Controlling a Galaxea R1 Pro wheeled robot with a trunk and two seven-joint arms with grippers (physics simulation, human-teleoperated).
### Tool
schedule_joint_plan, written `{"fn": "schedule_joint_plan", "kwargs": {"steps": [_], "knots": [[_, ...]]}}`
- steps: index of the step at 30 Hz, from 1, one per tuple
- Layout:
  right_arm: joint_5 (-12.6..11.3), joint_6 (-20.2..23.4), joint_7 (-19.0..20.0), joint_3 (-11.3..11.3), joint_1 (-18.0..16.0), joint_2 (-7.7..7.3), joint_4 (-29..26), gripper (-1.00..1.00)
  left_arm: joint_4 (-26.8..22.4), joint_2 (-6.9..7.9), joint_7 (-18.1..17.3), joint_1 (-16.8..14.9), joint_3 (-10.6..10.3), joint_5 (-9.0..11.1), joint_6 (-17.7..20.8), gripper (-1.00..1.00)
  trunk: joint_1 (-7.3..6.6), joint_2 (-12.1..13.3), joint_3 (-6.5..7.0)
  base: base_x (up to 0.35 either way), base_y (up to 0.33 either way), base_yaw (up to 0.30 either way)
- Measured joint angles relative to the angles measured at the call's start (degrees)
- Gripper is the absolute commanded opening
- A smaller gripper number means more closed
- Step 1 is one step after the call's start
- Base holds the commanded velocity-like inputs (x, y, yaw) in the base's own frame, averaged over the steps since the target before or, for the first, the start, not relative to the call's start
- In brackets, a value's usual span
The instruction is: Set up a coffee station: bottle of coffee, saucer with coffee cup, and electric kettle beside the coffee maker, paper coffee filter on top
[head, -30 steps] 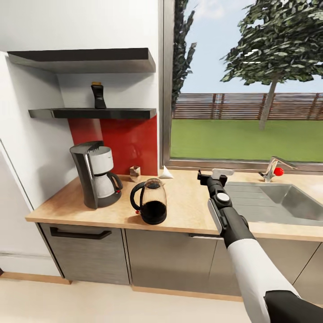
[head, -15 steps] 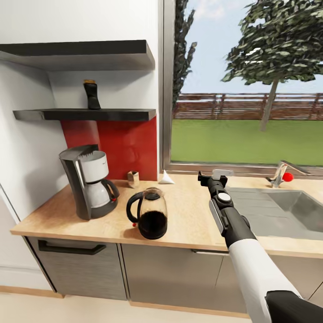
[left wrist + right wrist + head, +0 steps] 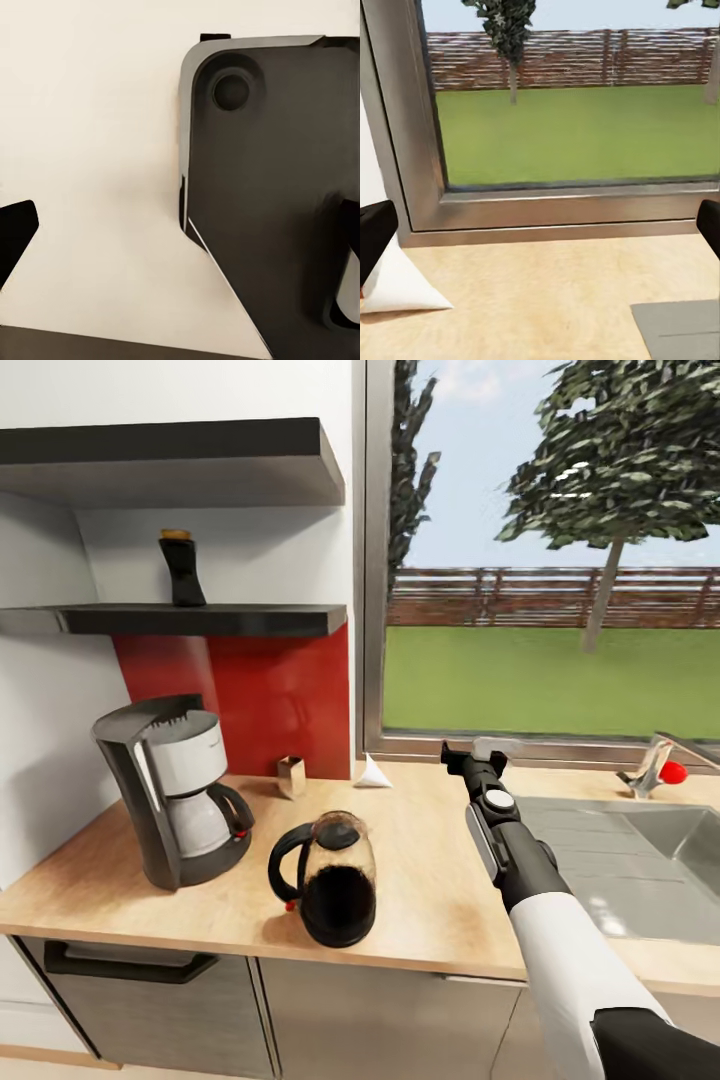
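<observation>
The coffee maker (image 3: 170, 800) stands at the left of the kitchen countertop (image 3: 440, 900). Just right of it and nearer the front edge sits the electric kettle (image 3: 330, 880). The bottle of coffee (image 3: 182, 568) is upright on the kitchen shelf (image 3: 200, 621). By the window frame lies the paper coffee filter (image 3: 372, 772) (image 3: 397, 285). My right gripper (image 3: 478, 752) (image 3: 540, 232) hovers open and empty over the counter, right of the filter. My left gripper (image 3: 180, 247) is open beside my dark base, above the floor. The saucer and coffee cup are out of view.
A small shiny brown box (image 3: 291, 775) sits against the red backsplash. The steel sink (image 3: 640, 870) and its faucet (image 3: 655, 765) lie to the right of my arm. A second black shelf (image 3: 180, 460) hangs above the lower one. The window (image 3: 550, 560) runs behind the counter.
The whole head view has shifted: the counter and shelves now look closer and further left, so the camera moved. The right arm keeps its place in the picture.
</observation>
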Motion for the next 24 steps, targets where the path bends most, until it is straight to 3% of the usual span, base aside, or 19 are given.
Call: {"fn": "schedule_joint_plan", "kwargs": {"steps": [10, 20, 24], "knots": [[0.0, 0.0, 0.0, 0.0, 0.0, 0.0, 0.0, 1.0, 0.0, -0.09, 0.0, 0.0, -0.1, 0.0, 0.0, 1.0, 0.0, 0.0, 0.0, 0.274, 0.205, 0.0], [0.0, -0.1, 0.0, 0.0, 0.0, -0.07, -0.1, 1.0, -0.1, 0.07, 0.0, 0.0, 0.0, 0.0, -0.1, 1.0, 0.0, 0.0, 0.0, 0.331, 0.017, 0.0], [0.0, -0.1, -0.1, 0.0, 0.0, -0.03, -0.1, 1.0, -0.1, 0.02, 0.1, 0.0, 0.0, 0.0, -0.2, 1.0, 0.03, 0.0, 0.0, 0.115, 0.0, 0.0]]}}
